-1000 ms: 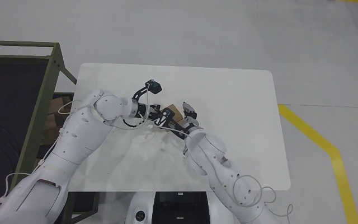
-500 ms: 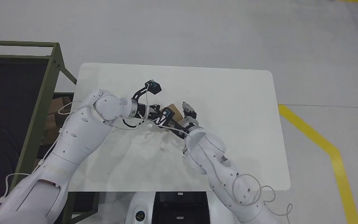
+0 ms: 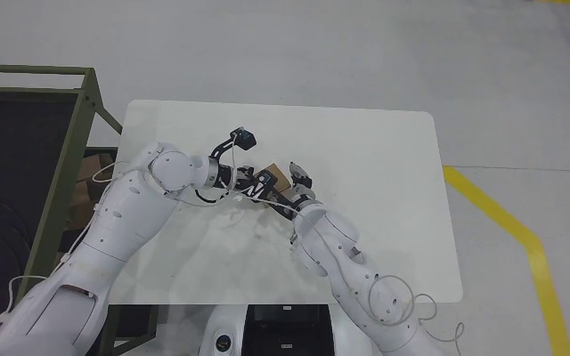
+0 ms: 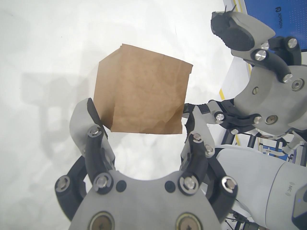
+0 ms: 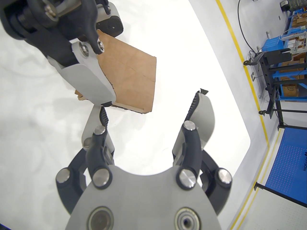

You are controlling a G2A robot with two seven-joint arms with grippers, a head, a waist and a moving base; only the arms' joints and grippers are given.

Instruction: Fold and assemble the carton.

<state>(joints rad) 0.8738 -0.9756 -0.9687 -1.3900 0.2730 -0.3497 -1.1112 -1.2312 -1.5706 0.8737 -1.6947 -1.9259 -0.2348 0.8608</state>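
- The carton (image 4: 141, 92) is plain brown cardboard, only partly folded. In the left wrist view two of its faces meet at a straight crease, one upper corner is cut at a slant, and the surface is lightly wrinkled.
- In the right wrist view its inner side shows scored fold lines and a rough corrugated lower edge.
- It is held over the middle part of the table (image 3: 374, 133), somewhat nearer the table's far edge than its near one. Whether its lower edge touches the tabletop I cannot tell.
- The left gripper (image 4: 140, 111) pinches the carton, with one dark pad against each of its two lower corners and the cardboard spanning the gap between them.
- The right gripper (image 5: 151, 111) is over the same part of the table, with its fingers spread wide and nothing between them. One finger (image 4: 196, 106) lies against the carton's lower corner, right next to a finger of the left gripper, and the other stands well away from the cardboard.
- The table is white and smooth, with rounded corners.
- Around the table lies a pale grey floor (image 3: 267, 44). A yellow line (image 3: 499, 214) runs across it beyond the table's right edge.
- A green metal frame (image 3: 92, 93) stands just off the table's left edge.
- Farther out past the table's right edge, across the yellow line, are a blue panel (image 5: 287, 168), blue racks (image 5: 273, 45) holding cardboard boxes, and a black cable (image 5: 239, 13) looping over the floor.
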